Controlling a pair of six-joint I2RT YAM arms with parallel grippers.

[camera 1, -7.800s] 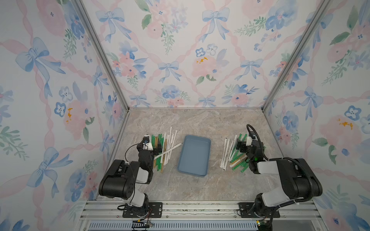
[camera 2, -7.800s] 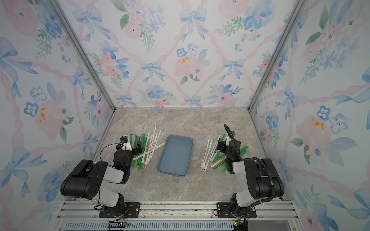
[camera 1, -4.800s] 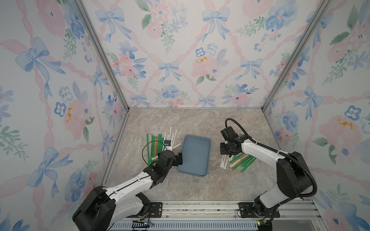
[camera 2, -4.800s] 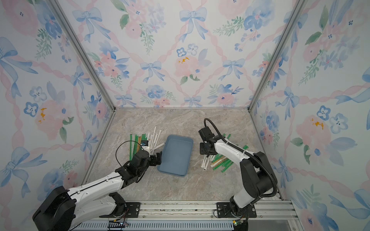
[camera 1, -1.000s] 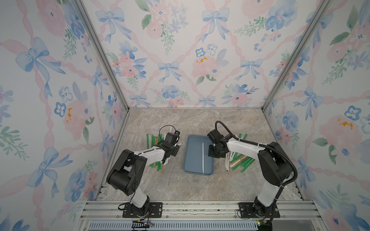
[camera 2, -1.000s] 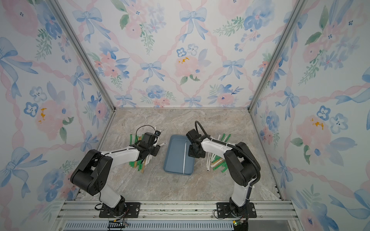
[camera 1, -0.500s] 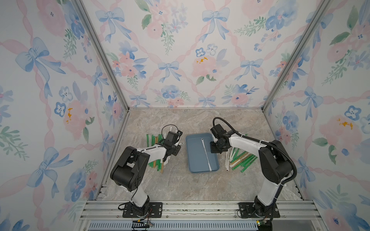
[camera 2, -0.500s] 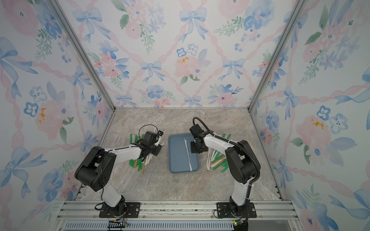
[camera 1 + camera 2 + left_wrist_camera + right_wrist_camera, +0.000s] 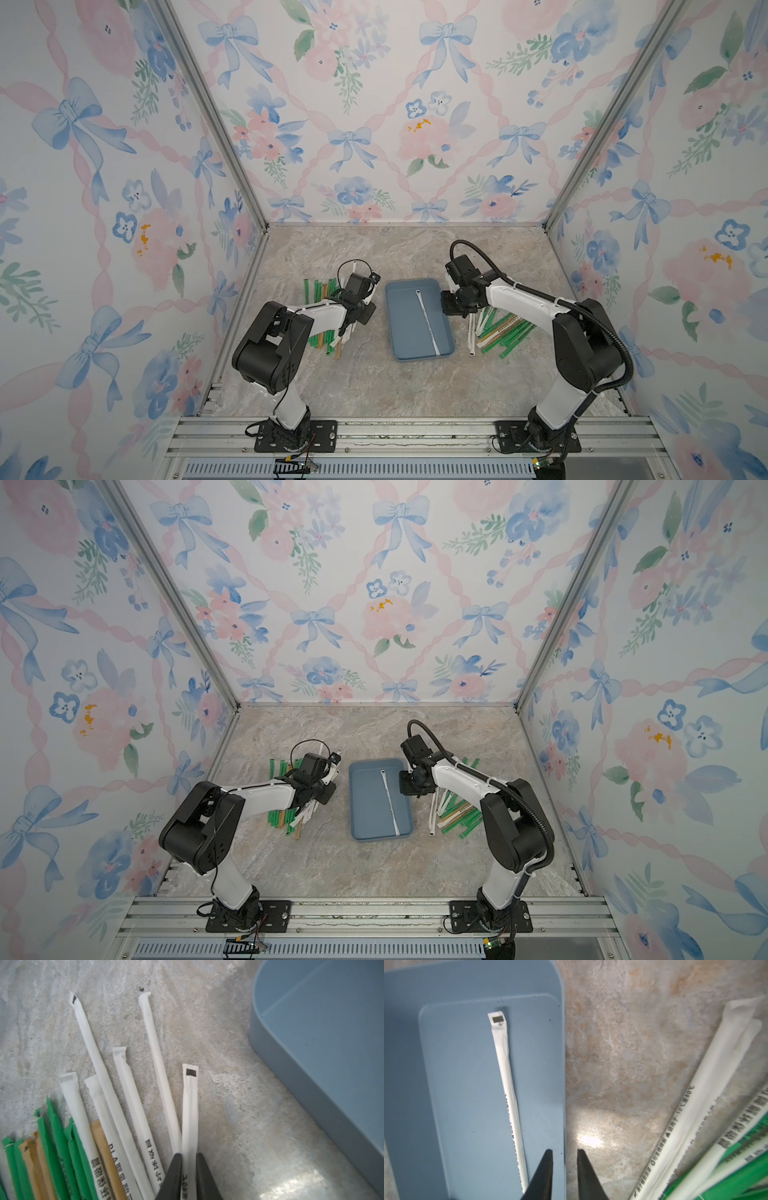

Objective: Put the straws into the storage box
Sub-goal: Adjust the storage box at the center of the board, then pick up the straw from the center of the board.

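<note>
In both top views the storage box sits mid-bench with one printed straw inside, and loose straws piled on either side. Left wrist: left claw is pinched on a wrapped straw, maybe barely lifted, hard to say. Right wrist: right claw is narrowly parted and empty over the box rim.
</note>
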